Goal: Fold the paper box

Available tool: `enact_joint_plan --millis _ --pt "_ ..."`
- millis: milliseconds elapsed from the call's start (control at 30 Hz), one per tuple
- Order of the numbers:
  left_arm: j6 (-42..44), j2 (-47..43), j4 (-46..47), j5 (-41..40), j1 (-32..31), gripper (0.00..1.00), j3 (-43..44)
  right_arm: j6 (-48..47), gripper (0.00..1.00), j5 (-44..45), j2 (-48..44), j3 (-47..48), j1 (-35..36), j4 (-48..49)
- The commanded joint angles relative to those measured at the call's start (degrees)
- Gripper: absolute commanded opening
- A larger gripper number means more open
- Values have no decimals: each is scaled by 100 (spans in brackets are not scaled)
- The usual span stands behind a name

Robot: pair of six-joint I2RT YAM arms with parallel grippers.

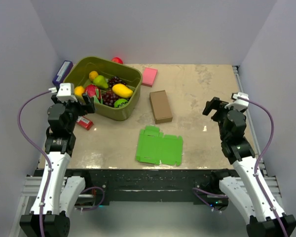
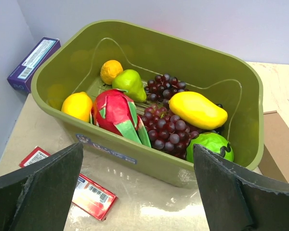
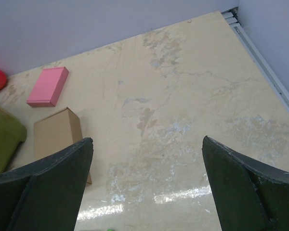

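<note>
**Flat green paper box [image 1: 159,146] on the counter [image 1: 202,84], at 6 o'clock from the brown box [image 1: 161,106].**
At 10 o'clock, an olive bin [image 2: 149,30] is filled with grapes [image 2: 166,130], a mango [image 2: 197,109], a pear [image 2: 130,84] and a dragon fruit [image 2: 113,110]. The left fingers [image 2: 62,168] and right fingers [image 3: 67,168] are spread wide, with nothing held.

Both arms stand bent at 9 and 3 o'clock; the left pincer [image 1: 87,102] and right pincer [image 1: 212,106] gape wide.
</note>
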Motion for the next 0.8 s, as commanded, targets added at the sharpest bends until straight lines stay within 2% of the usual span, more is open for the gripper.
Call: enact_joint_plan --millis 0,233,367,400,533,700,767 --pt "-175 -38 38 -274 28 100 122 -29 99 -271 122 421 -6 -156" --pt "-281 -38 -68 -520 28 100 131 146 97 -1079 465 579 -14 -393" --pt "-97 32 -33 110 -42 100 96 339 93 -1790 878 632 -6 -578" --pt "-44 93 -33 226 -86 100 113 357 92 -2210 1000 641 -6 -587" --pt "71 392 -146 297 -708 98 446 471 87 -3204 1667 527 -6 -613" --pt "71 962 -304 183 -1597 98 964 393 86 -3707 2117 500 -6 -762" --pt "-147 1156 -288 505 -1773 98 1360 296 86 -3717 2258 579 -6 -1103"
